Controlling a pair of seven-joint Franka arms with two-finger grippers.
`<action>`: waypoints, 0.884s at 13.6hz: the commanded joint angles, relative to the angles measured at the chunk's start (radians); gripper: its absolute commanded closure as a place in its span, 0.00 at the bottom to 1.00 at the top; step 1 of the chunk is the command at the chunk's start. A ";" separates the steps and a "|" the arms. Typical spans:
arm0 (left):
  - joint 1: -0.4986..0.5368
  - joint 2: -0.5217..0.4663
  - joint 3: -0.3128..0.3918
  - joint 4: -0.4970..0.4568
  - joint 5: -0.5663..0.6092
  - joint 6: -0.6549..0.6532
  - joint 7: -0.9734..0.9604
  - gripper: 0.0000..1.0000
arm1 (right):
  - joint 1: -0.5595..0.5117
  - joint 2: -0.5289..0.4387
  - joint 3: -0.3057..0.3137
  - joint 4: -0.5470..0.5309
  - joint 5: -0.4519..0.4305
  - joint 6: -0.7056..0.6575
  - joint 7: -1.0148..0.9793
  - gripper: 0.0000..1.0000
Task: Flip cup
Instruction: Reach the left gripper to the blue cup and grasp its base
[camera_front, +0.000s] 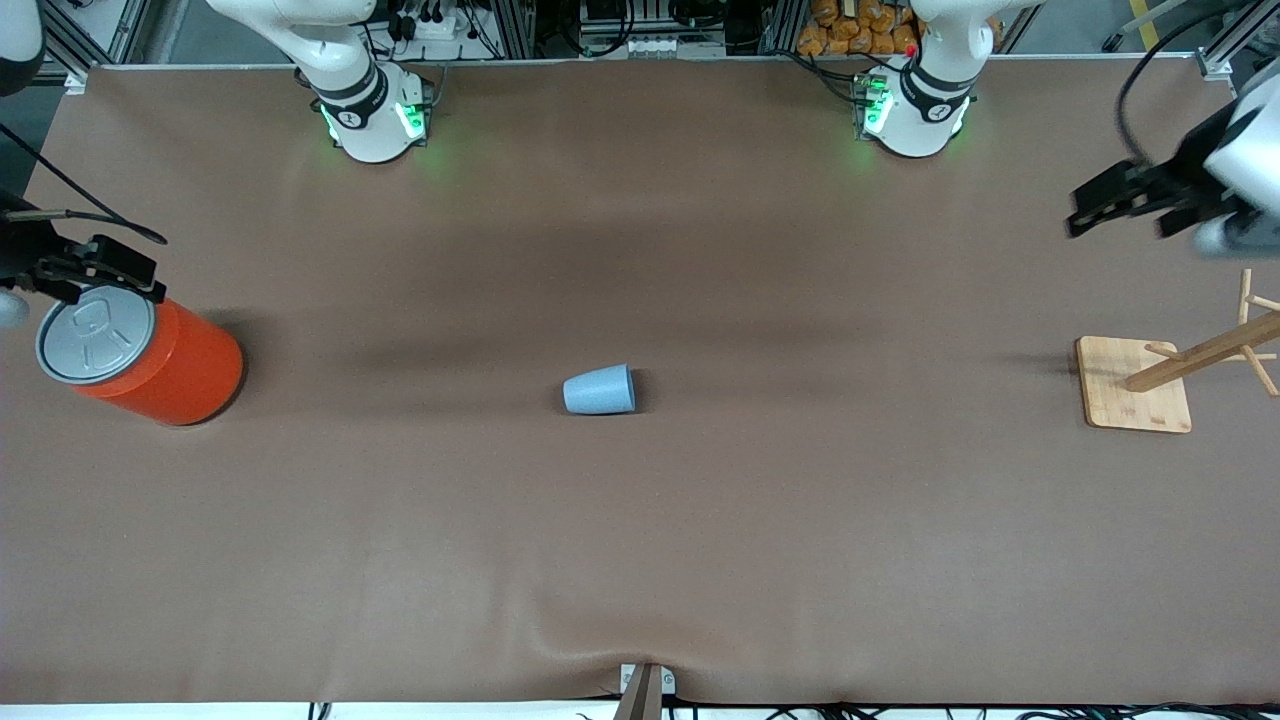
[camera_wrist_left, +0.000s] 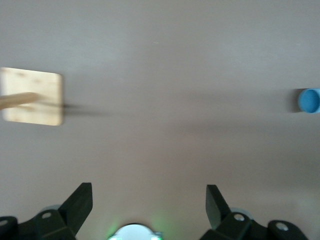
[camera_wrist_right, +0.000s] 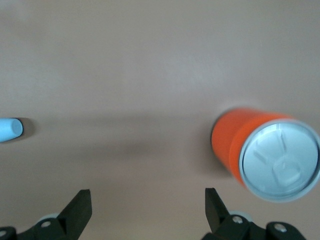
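Note:
The small light-blue cup (camera_front: 599, 390) lies on its side in the middle of the brown table, its mouth toward the left arm's end. The left wrist view shows its darker blue inside (camera_wrist_left: 309, 100); the right wrist view shows its pale base (camera_wrist_right: 10, 129). My left gripper (camera_front: 1090, 212) hangs open and empty in the air at the left arm's end of the table, far from the cup; its jaws stand wide apart in the left wrist view (camera_wrist_left: 149, 192). My right gripper (camera_front: 125, 270) (camera_wrist_right: 148, 196) is open and empty over the edge of the orange can (camera_front: 150, 360), also far from the cup.
The large orange can with a grey lid stands at the right arm's end (camera_wrist_right: 265, 155). A wooden stand on a square base (camera_front: 1135, 385) sits at the left arm's end, also in the left wrist view (camera_wrist_left: 35, 96).

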 joint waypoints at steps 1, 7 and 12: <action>-0.005 0.095 -0.049 0.011 -0.078 0.068 -0.071 0.00 | 0.012 -0.005 0.004 0.006 0.011 -0.035 0.105 0.00; -0.073 0.305 -0.066 -0.032 -0.333 0.249 -0.079 0.00 | 0.004 -0.006 -0.045 0.012 0.007 -0.035 -0.005 0.00; -0.197 0.470 -0.066 -0.106 -0.644 0.606 -0.081 0.00 | -0.016 -0.041 -0.088 0.047 0.007 -0.115 -0.094 0.00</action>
